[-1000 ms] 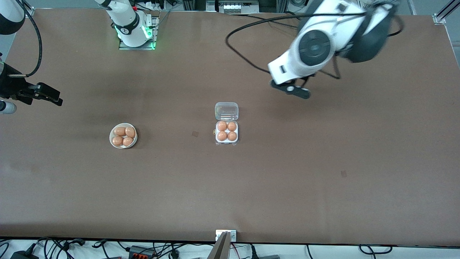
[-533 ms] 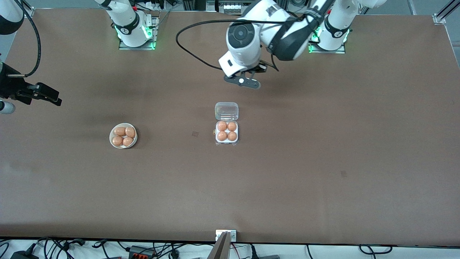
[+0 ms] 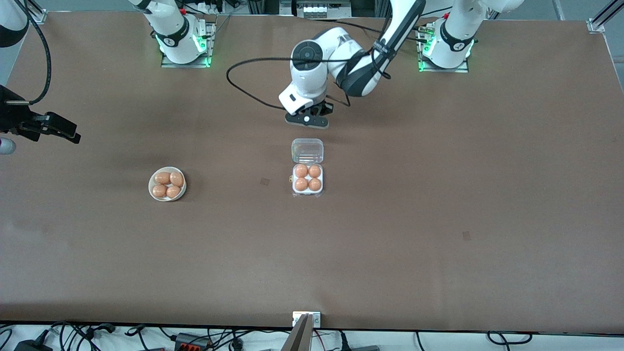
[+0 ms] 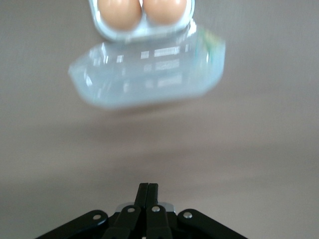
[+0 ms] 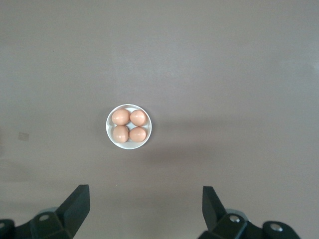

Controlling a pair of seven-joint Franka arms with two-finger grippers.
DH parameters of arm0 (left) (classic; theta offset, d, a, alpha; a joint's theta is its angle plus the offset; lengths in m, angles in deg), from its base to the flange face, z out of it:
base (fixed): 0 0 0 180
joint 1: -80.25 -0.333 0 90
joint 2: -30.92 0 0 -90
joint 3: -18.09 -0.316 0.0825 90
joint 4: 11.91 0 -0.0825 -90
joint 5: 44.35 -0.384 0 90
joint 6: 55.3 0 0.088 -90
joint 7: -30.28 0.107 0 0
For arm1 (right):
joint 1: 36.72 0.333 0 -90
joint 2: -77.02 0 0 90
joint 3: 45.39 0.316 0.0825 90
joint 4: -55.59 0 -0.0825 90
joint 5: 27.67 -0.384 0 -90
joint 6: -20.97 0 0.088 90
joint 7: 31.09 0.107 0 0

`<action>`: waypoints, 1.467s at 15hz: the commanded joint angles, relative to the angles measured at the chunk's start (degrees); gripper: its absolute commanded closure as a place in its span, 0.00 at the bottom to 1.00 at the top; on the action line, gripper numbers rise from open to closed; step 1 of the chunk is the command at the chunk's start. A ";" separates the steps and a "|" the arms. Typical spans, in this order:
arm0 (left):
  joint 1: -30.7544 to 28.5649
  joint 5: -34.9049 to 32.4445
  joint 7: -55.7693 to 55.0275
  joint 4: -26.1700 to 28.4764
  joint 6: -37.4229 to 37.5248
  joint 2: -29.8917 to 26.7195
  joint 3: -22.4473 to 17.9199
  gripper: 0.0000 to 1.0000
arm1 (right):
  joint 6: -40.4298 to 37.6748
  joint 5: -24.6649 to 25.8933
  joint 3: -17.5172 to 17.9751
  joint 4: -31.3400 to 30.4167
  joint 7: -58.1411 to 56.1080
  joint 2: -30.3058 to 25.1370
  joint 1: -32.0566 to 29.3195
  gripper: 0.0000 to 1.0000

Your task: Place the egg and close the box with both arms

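Holding four orange-brown eggs, one per cell, the box [image 3: 307, 177] sits near the table's middle with its clear lid [image 3: 307, 150] laid open flat on the side farther from the front camera. A white bowl [image 3: 167, 184] toward the right arm's end of the table also carries four eggs. Bare brown table [image 3: 438, 219] surrounds both containers. The left gripper [image 3: 306, 120] hovers over the table just past the lid's free edge, fingers pressed together; its wrist view shows the lid [image 4: 148, 74] and only two eggs. The right gripper [image 3: 62, 130] waits at the table's edge, fingers spread wide; its wrist view shows the bowl [image 5: 128, 126], not the box.
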 commanded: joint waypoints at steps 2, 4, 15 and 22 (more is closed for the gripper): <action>-0.33 -1.41 0.01 -0.77 -11.78 3.54 -1.10 0.99 | -2.28 0.71 0.66 0.48 -0.79 -0.68 -0.64 0.00; -1.04 -1.76 0.10 -1.65 -15.75 4.51 -3.81 0.99 | -2.29 1.15 0.75 0.48 -0.79 -0.77 -0.64 0.00; -3.85 -6.95 7.71 -6.40 4.22 -3.82 -7.52 0.99 | -1.50 0.62 0.66 0.48 -0.61 -0.95 -0.55 0.00; -9.46 -7.13 27.48 -15.26 35.00 -8.31 -7.87 0.91 | -1.94 0.62 0.92 0.48 -0.70 -1.03 -0.29 0.00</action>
